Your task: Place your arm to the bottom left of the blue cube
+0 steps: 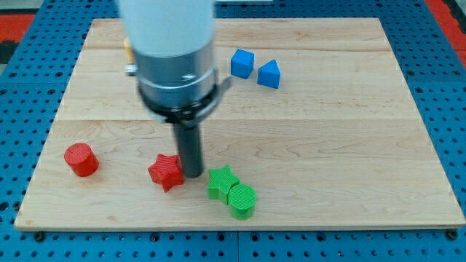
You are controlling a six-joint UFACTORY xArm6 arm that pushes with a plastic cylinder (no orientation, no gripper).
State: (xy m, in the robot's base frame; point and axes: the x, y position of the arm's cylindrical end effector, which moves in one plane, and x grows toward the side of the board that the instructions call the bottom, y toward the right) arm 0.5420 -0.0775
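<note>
The blue cube (242, 62) sits near the view's top, right of centre, with a blue triangular block (269, 74) just to its right. My tip (193, 173) rests on the wooden board (328, 145) far below and left of the blue cube. The tip stands between a red star (166, 172) on its left and a green star (222, 182) on its right, close to both. The arm's white and grey body (175, 58) hangs over the board's upper left.
A green cylinder (242, 200) touches the green star at its lower right. A red cylinder (80, 159) stands near the board's left edge. A bit of an orange block (127, 49) shows behind the arm's body. Blue pegboard surrounds the board.
</note>
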